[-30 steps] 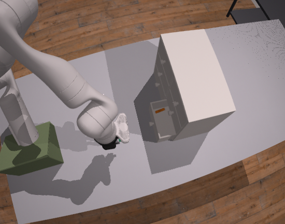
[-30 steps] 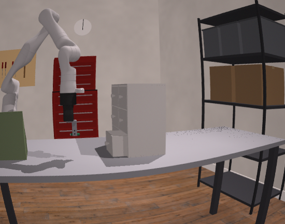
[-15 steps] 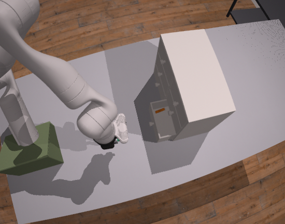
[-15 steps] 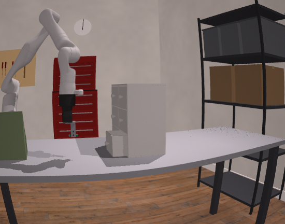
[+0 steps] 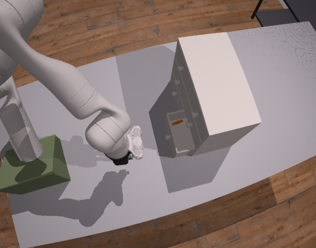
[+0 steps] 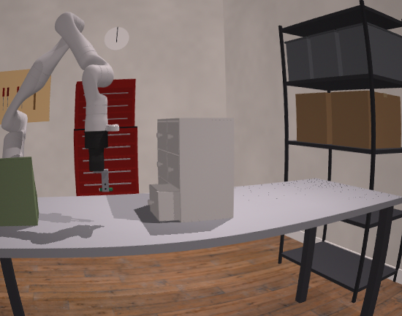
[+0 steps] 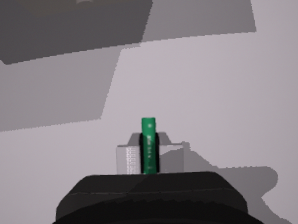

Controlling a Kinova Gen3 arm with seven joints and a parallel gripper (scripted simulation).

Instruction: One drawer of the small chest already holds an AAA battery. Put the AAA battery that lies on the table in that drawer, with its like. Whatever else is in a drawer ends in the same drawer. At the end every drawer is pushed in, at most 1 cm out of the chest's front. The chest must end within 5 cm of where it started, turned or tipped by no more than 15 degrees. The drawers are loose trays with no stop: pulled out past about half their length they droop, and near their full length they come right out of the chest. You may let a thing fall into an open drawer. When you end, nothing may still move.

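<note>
My gripper (image 6: 105,186) is shut on a green AAA battery (image 7: 148,144) and holds it well above the table, to the left of the chest. The battery also shows as a green bit at the fingertips in the side view (image 6: 106,189). The small grey chest (image 5: 211,92) stands at the table's middle with several drawers on its front. Its bottom drawer (image 5: 180,133) is pulled out and holds an orange battery-like thing (image 5: 176,123); the drawer also shows in the side view (image 6: 164,201). The other drawers are pushed in.
A green block (image 5: 33,166) at the table's left end carries the arm's base. A black shelf rack (image 6: 345,128) with boxes stands beyond the table's right end. A red tool cabinet (image 6: 107,139) stands behind the arm.
</note>
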